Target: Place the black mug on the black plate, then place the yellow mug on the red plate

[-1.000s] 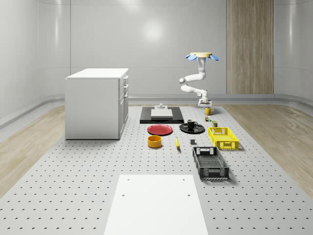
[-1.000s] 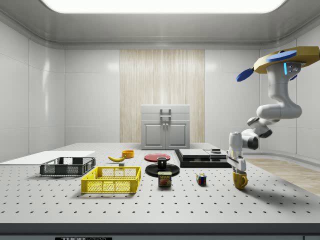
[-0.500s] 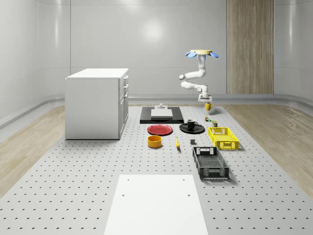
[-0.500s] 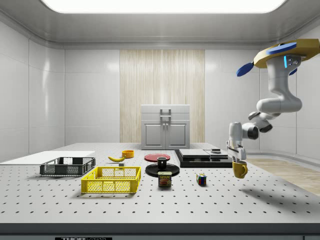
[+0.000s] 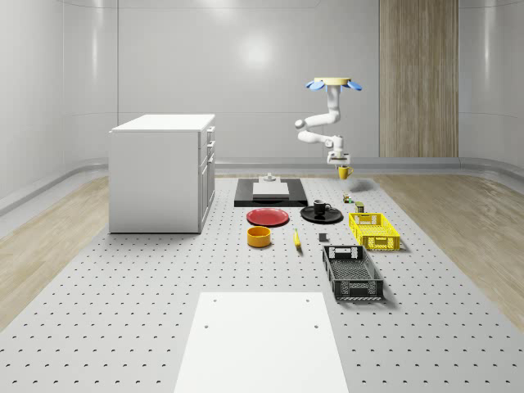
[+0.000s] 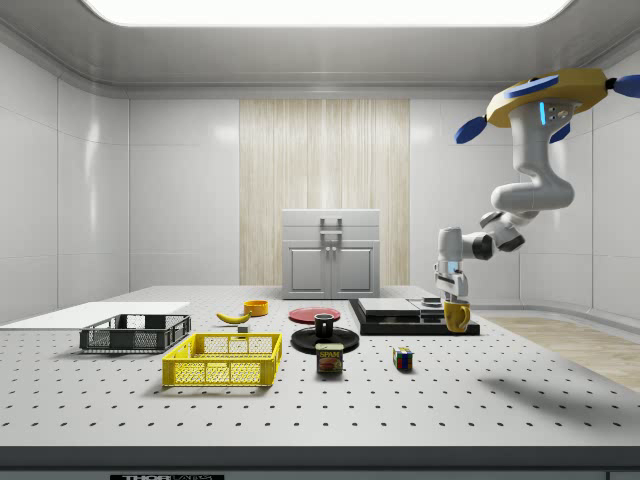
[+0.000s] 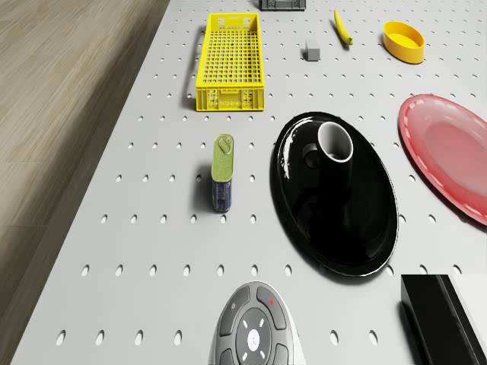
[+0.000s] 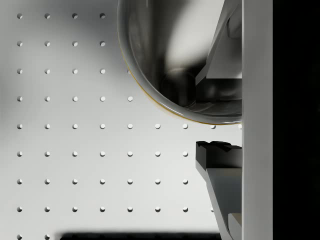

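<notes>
I've got the yellow mug pinched by its rim in the gripper, right of the side view; looks light, probably slippery.

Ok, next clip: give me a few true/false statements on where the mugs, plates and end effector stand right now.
1. The black mug stands on the black plate. True.
2. The yellow mug rests on the table. False: the end effector holds it in the air.
3. The red plate has a mug on it. False: it is bare.
4. The drone hovers above the table. True.
</notes>
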